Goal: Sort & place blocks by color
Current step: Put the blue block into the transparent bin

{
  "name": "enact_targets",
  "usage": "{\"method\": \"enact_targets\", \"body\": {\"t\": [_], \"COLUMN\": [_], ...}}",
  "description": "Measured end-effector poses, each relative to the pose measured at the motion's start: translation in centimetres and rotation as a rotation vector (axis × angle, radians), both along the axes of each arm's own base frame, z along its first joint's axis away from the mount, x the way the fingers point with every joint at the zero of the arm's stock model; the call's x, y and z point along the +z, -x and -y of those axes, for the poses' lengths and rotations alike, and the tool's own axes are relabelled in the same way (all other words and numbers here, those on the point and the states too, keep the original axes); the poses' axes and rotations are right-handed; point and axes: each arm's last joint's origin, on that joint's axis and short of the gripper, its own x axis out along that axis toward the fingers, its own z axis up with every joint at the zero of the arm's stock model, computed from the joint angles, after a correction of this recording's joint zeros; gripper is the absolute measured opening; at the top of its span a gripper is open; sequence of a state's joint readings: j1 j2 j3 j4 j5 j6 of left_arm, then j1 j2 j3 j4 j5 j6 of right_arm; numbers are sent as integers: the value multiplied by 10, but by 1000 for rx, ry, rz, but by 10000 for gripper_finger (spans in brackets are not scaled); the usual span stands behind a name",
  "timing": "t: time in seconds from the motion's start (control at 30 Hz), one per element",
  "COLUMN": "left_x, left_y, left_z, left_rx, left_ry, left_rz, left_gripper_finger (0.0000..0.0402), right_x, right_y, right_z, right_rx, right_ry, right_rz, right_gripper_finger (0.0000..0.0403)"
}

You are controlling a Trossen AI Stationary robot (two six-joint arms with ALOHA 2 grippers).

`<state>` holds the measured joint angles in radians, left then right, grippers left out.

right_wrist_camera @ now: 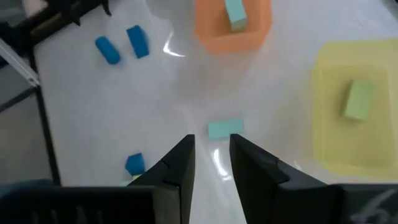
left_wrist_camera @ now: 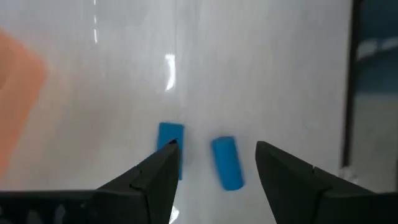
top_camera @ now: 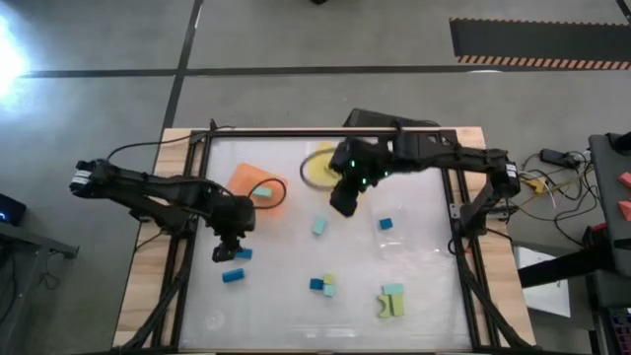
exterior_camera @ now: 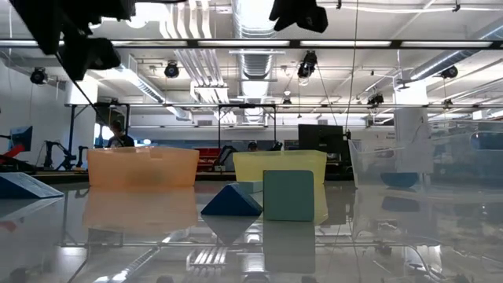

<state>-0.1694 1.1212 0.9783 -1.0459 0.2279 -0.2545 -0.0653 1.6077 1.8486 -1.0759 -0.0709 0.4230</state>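
The left hand point(left_wrist_camera: 214, 163) hung open above two smooth blue blocks point(left_wrist_camera: 226, 162) lying side by side on the glossy white table point(top_camera: 424, 286), long axes nearly parallel, while the right hand point(right_wrist_camera: 211, 155), slightly open and empty, hovered over a flat mint block point(right_wrist_camera: 224, 129).

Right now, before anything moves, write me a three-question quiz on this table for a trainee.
1. True or false: the orange tray holds a mint-teal block.
2. Which tray holds the yellow-green block? A orange, B yellow, C clear.
3. Fill in: the left hand hangs open over two ____ blocks.

Key:
1. True.
2. B, the yellow tray.
3. Blue: a blue bar and a rounded blue block lie side by side below it. The right hand hangs over another mint-teal block on the table.
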Motion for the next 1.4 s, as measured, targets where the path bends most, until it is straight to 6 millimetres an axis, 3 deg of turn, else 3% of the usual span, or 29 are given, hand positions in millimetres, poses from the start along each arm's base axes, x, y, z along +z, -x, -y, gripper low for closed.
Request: {"method": "enact_targets", "body": {"t": [0.27, 0.6, 1.4], "left_x": [-55, -100, -130], "left_y": [1, 4, -5], "left_z": [1, 0, 2], "left_rx": [-83, -79, -85], "left_ry": [-51, -74, -128], "left_rz": [-149, -202, -263], "left_gripper_finger": [193, 193, 193], "right_x": [-14, -21, -21], "right_y": [-1, 0, 0], "right_z": [-35, -45, -44], "right_rx": [-81, -148, -154], "right_ry": [27, 51, 75], "right_rz": [-39, -55, -53], "right_gripper_finger": [86, 74, 68]}}
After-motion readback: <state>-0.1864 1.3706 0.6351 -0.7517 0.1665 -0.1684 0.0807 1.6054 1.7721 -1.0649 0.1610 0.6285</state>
